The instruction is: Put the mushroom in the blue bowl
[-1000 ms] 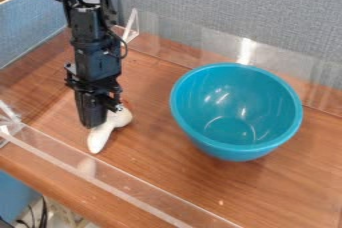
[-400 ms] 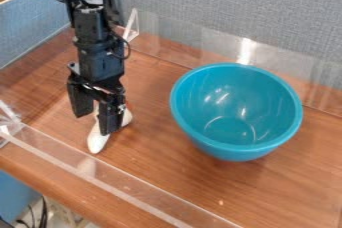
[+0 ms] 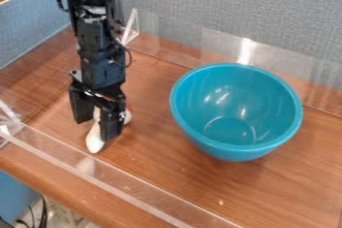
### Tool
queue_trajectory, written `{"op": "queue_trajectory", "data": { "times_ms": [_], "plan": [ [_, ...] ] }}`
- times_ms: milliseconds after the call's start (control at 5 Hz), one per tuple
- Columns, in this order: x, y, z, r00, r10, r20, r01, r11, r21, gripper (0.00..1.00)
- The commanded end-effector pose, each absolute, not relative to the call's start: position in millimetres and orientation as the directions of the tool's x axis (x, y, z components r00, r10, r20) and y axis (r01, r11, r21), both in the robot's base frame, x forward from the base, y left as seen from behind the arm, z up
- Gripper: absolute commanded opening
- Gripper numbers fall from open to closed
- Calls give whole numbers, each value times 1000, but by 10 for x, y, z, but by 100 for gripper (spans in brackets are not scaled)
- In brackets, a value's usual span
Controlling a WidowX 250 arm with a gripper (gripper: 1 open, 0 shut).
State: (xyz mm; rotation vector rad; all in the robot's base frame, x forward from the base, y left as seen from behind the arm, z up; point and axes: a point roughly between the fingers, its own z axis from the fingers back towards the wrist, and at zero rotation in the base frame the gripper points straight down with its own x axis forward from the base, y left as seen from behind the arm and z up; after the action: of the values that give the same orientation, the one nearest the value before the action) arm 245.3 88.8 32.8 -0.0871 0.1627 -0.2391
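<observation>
Since a second ago the claw [image 3: 99,122] has spread its fingers from shut to wide and dropped a little lower over the mushroom [image 3: 99,135], which has not shifted. Now the two dark fingers stand apart, pointing almost straight down, one on either side of the pale stem, with nothing gripped yet. The mushroom lies at the lower left of the frame on the wooden bench [image 3: 160,167]; mostly the cream stem shows, and the cap is hard to make out behind the claw. Straddling it this way looks like preparation for a pinch across the stem, the narrowest part to close on.

Right of centre sits the blue bowl [image 3: 235,111], upright, empty, well apart from the mushroom, its wide mouth an easy target for a drop from above. Between the two lies bare wood, so a lift and a sideways carry to the right looks unobstructed. A clear low wall [image 3: 80,162] runs along the near edge of the bench just below the mushroom, leaving little room on that side.
</observation>
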Motion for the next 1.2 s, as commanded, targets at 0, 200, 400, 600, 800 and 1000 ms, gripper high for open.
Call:
{"op": "queue_trajectory", "data": {
  "times_ms": [0, 200, 400, 600, 800, 1000],
  "plan": [
    [2531, 897, 366, 960, -252, -126, 243, 967, -80, 100],
    [2524, 900, 332, 958, -254, -133, 244, 966, -82, 0],
    [2515, 902, 345, 957, -259, -134, 249, 965, -82, 0],
    [2515, 893, 514, 959, -262, -111, 255, 964, -77, 0],
    [2511, 889, 664, 960, -267, -90, 261, 963, -71, 0],
    [2535, 817, 866, 955, -289, -62, 286, 956, -58, 0]
  ]
}}
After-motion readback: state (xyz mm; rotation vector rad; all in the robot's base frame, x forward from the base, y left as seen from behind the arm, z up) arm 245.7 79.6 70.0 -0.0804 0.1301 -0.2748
